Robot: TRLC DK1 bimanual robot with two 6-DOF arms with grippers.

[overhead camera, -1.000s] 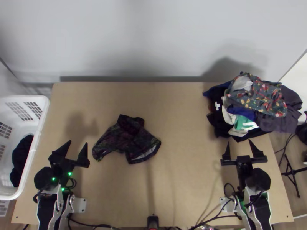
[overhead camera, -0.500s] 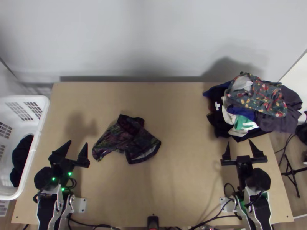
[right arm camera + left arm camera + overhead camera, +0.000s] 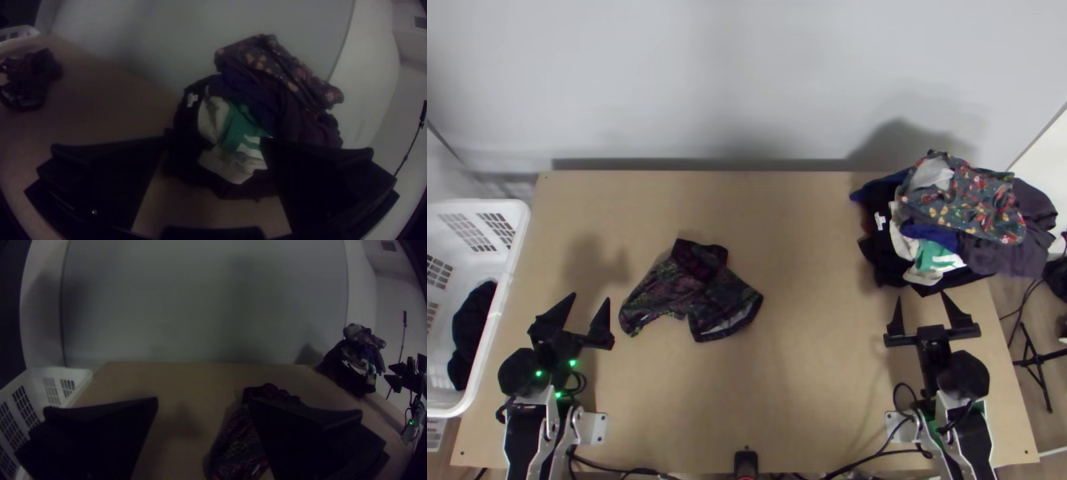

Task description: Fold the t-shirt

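Basket (image 3: 513, 260) with dark cloth (image 3: 472, 332) in it is at the left edge of your frame. Your left gripper (image 3: 590, 296), lower left, is wide open. The dark patterned garment (image 3: 703, 290) you're after lies kinda rumpled on the table (image 3: 811, 376), left of centre. Your right gripper (image 3: 921, 295), lower right, is gaping too, near that messy clothes pile (image 3: 979, 212), upper right.

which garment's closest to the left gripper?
The crumpled dark patterned garment, alone left of centre, just right of the left gripper. The dark cloth in the white basket lies farther off, the clothes pile farthest.
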